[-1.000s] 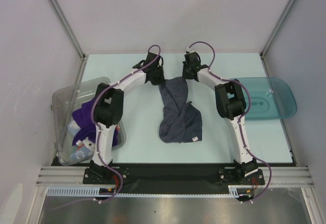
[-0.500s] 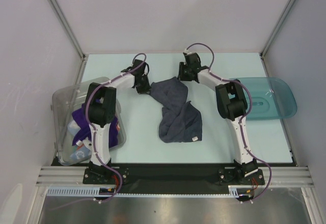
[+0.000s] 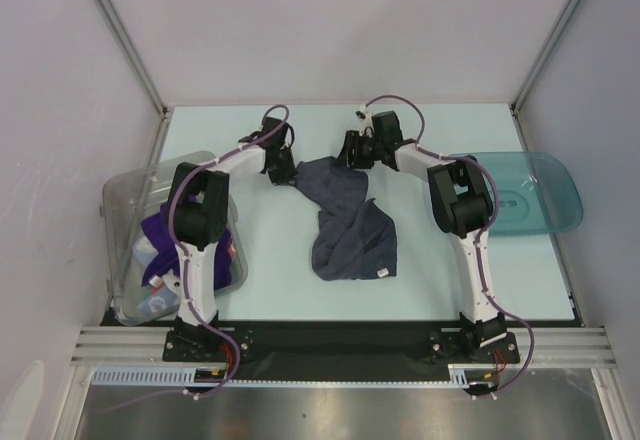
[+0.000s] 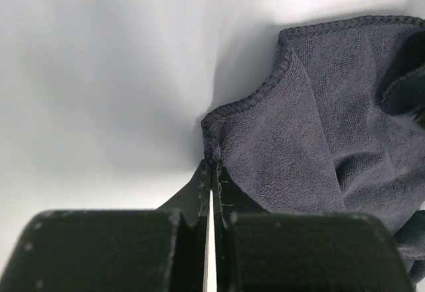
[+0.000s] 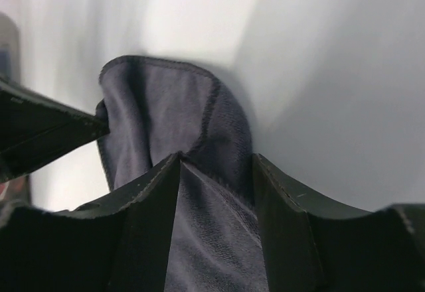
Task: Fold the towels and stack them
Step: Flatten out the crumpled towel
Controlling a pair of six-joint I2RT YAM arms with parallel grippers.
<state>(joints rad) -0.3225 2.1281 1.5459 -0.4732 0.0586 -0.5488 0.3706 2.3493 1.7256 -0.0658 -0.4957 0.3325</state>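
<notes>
my pale mint table top [image 3: 280, 295] is boxed in by plain white panels: a back wall [image 3: 330, 30], a left wall [image 3: 50, 110] and a right wall [image 3: 612, 140]. an aluminium post [image 3: 120, 35] rises at each far corner. nearest me run a black strip [image 3: 340, 328], an aluminium rail [image 3: 340, 344] and a brushed metal sheet [image 3: 330, 412]. the light is soft and even.

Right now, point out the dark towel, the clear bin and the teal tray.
dark towel [image 3: 350, 235], top view, its crumpled middle.
clear bin [image 3: 130, 195], top view, bare far-left wall.
teal tray [image 3: 555, 190], top view, bare floor near its right end.
</notes>
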